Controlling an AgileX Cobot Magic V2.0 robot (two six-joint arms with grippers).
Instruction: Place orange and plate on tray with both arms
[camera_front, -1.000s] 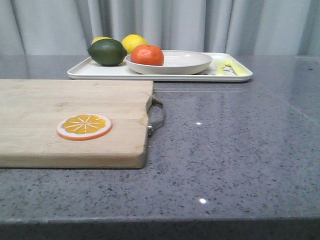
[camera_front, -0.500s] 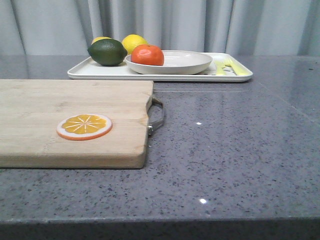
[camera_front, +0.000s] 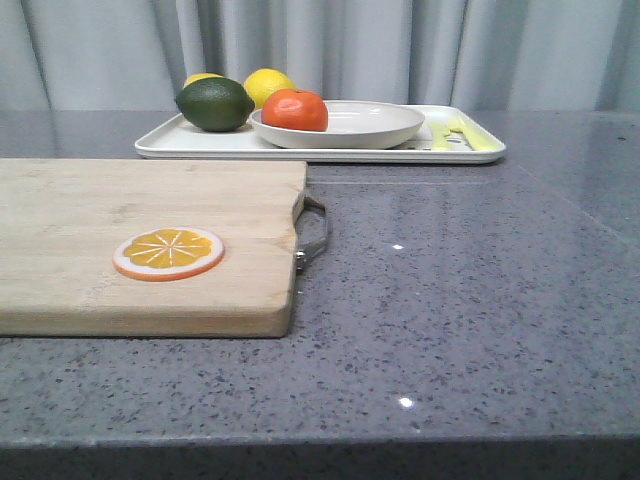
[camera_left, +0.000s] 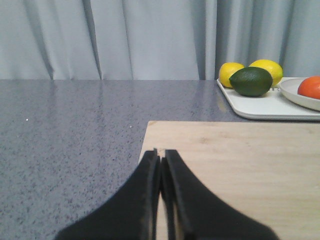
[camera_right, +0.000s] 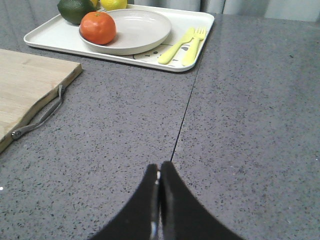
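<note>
The orange (camera_front: 295, 110) lies in the left part of the off-white plate (camera_front: 370, 125), and the plate rests on the white tray (camera_front: 180, 140) at the back of the counter. The right wrist view shows the orange (camera_right: 98, 27), the plate (camera_right: 140, 30) and the tray (camera_right: 50, 34). The left wrist view shows an edge of the orange (camera_left: 311, 87), the plate's rim (camera_left: 295, 94) and the tray (camera_left: 265, 106). My left gripper (camera_left: 160, 152) is shut and empty over the board's near corner. My right gripper (camera_right: 159, 166) is shut and empty over bare counter. Neither arm shows in the front view.
A wooden cutting board (camera_front: 120, 200) with a metal handle (camera_front: 313, 235) lies front left and carries a flat orange slice (camera_front: 168, 252). A dark green lime (camera_front: 214, 103) and two lemons (camera_front: 267, 85) sit on the tray's left part. A yellow fork and knife (camera_front: 455, 132) lie on its right part.
</note>
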